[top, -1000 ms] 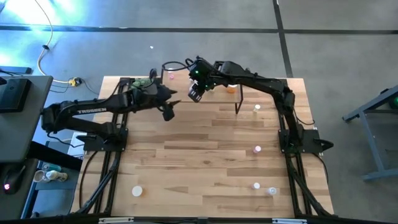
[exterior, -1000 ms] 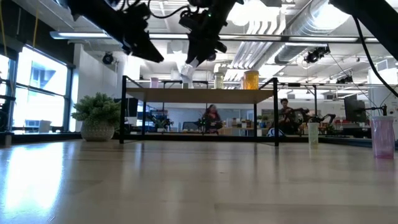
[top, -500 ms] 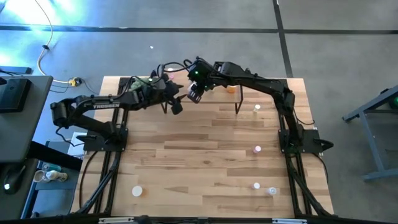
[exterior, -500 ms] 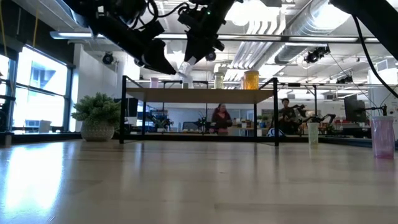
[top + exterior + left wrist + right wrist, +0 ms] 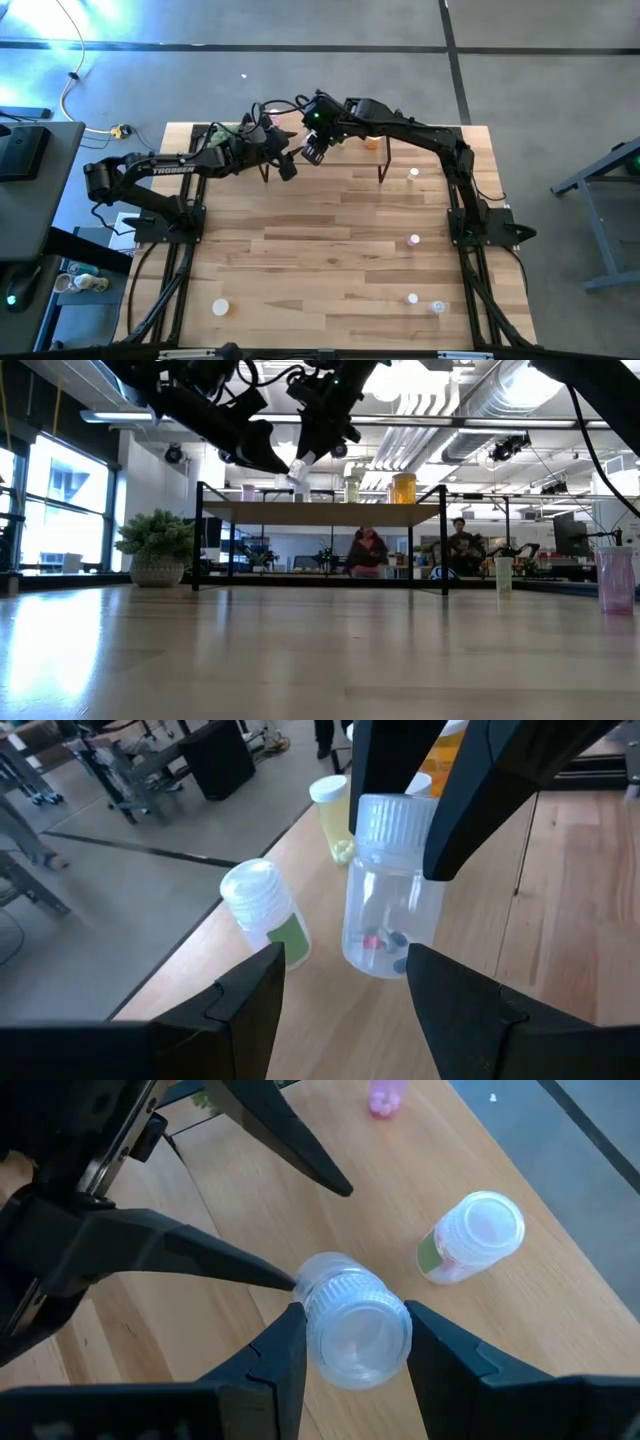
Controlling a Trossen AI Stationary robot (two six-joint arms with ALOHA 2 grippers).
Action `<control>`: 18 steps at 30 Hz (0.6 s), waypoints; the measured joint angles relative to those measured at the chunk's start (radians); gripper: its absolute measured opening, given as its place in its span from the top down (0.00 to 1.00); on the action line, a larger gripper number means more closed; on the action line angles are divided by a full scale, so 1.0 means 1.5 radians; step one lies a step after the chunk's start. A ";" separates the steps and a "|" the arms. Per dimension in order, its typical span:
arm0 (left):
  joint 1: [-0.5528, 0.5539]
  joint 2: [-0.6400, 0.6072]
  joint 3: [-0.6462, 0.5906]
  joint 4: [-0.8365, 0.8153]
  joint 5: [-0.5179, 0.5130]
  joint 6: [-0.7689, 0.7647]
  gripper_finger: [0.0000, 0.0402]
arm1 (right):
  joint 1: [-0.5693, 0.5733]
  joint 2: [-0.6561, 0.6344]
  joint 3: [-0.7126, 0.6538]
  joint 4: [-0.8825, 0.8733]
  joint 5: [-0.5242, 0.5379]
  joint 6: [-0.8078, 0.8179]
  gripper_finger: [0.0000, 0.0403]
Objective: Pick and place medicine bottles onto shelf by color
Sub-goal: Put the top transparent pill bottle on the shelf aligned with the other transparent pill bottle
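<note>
Clear plastic with a white ribbed cap: that is the little bottle (image 5: 352,1320) held by the right end effector (image 5: 313,150). Its two dark fingers (image 5: 268,1362) press on the cap from both sides. In the left wrist view the same bottle (image 5: 388,900) hangs upright over the shelf (image 5: 200,960), with small pink and blue bits at its bottom.

Both arms meet near the far edge of the tabletop (image 5: 330,260), over the left end of the shelf. The left end effector (image 5: 283,166) sits just beside the right one. Its fingers (image 5: 245,1010) are spread apart, with nothing between them, and the held bottle is just in front of them.

On the shelf stands a bottle with a green label (image 5: 265,915), close to the held one. A yellowish bottle (image 5: 332,815) stands farther along. A pink bottle (image 5: 384,1094) stands near the shelf's far end. From the low view, a bigger orange bottle (image 5: 403,488) stands on the shelf top too.

More bottles wait on the tabletop. One (image 5: 414,175) is near the right edge, by the shelf's leg. One (image 5: 413,240) is farther down that side. Two (image 5: 425,302) are close to the near right corner. One (image 5: 220,307) is by the near left corner.
</note>
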 joint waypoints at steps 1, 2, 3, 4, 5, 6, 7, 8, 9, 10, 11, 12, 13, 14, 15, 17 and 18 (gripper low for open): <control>0.000 0.000 0.000 0.000 0.001 0.000 0.50 | 0.001 0.000 0.000 0.000 0.001 0.000 0.68; 0.000 0.000 0.000 -0.001 0.004 0.000 0.50 | 0.001 0.000 0.000 0.000 0.000 -0.001 0.68; 0.000 0.000 0.000 -0.001 0.009 0.000 0.50 | 0.001 0.000 0.000 0.000 -0.002 -0.001 0.68; 0.000 0.000 0.000 -0.001 0.015 0.000 0.50 | 0.001 0.000 0.000 -0.001 -0.003 -0.001 0.68; 0.001 0.000 0.000 -0.001 0.019 0.000 0.50 | 0.001 0.000 0.000 0.000 -0.003 -0.001 0.68; 0.001 0.000 0.000 -0.001 0.023 0.000 0.50 | 0.001 -0.001 0.000 0.000 -0.003 -0.001 0.68; 0.001 0.000 0.000 -0.001 0.025 0.000 0.50 | 0.001 -0.001 0.000 0.001 -0.003 -0.001 0.68; 0.001 0.000 0.000 -0.001 0.025 0.000 0.50 | 0.001 -0.001 0.000 0.003 -0.003 -0.001 0.68; 0.001 0.000 0.000 -0.001 0.025 0.000 0.50 | 0.001 -0.001 0.000 0.007 -0.003 -0.001 0.68; 0.001 0.000 0.000 -0.001 0.025 0.000 0.50 | 0.001 -0.001 0.000 0.013 -0.003 -0.001 0.68; 0.001 0.000 0.000 -0.001 0.025 0.000 0.50 | 0.001 -0.001 0.000 0.018 -0.003 -0.001 0.68; 0.001 -0.001 0.000 -0.001 0.025 0.000 0.50 | 0.002 -0.001 0.000 0.025 -0.003 -0.001 0.68; 0.001 -0.001 0.000 0.000 0.025 0.000 0.50 | 0.002 -0.001 0.000 0.031 -0.003 -0.001 0.68; 0.001 -0.001 0.000 0.000 0.025 0.000 0.50 | 0.002 -0.001 0.000 0.035 -0.003 -0.001 0.68; 0.001 -0.001 0.000 0.001 0.026 0.000 0.50 | 0.002 -0.001 0.000 0.040 -0.003 -0.001 0.68; 0.001 -0.001 0.000 0.002 0.026 0.000 0.50 | 0.002 -0.001 0.000 0.047 0.007 0.000 0.68; 0.001 -0.001 0.000 0.002 0.025 0.000 0.50 | 0.003 -0.001 0.000 0.047 0.011 0.000 0.68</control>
